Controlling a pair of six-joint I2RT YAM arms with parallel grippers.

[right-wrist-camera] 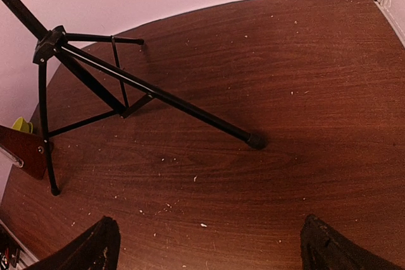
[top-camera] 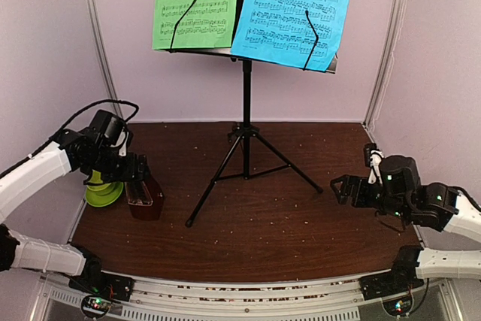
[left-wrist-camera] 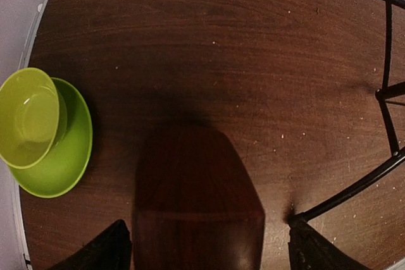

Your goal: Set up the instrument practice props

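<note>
The black tripod music stand [top-camera: 246, 95] stands at the middle back of the table. It holds a green sheet [top-camera: 195, 1] and a blue sheet [top-camera: 293, 5] of printed music. The dark red-brown metronome [top-camera: 144, 197] stands on the table at the left. My left gripper [top-camera: 135, 169] is open just above it; in the left wrist view the metronome [left-wrist-camera: 196, 200] sits between the spread fingers of the left gripper [left-wrist-camera: 209, 245], with a gap on the right side. My right gripper [top-camera: 342, 189] is open and empty above the table on the right, as the right wrist view [right-wrist-camera: 209, 245] shows.
A lime green cup [left-wrist-camera: 28, 118] on its saucer [left-wrist-camera: 63, 162] stands just left of the metronome, near the table's left edge. Stand legs [right-wrist-camera: 158, 93] spread across the middle; one foot [left-wrist-camera: 297, 216] lies close to my left gripper's right finger. Walls enclose the back and sides.
</note>
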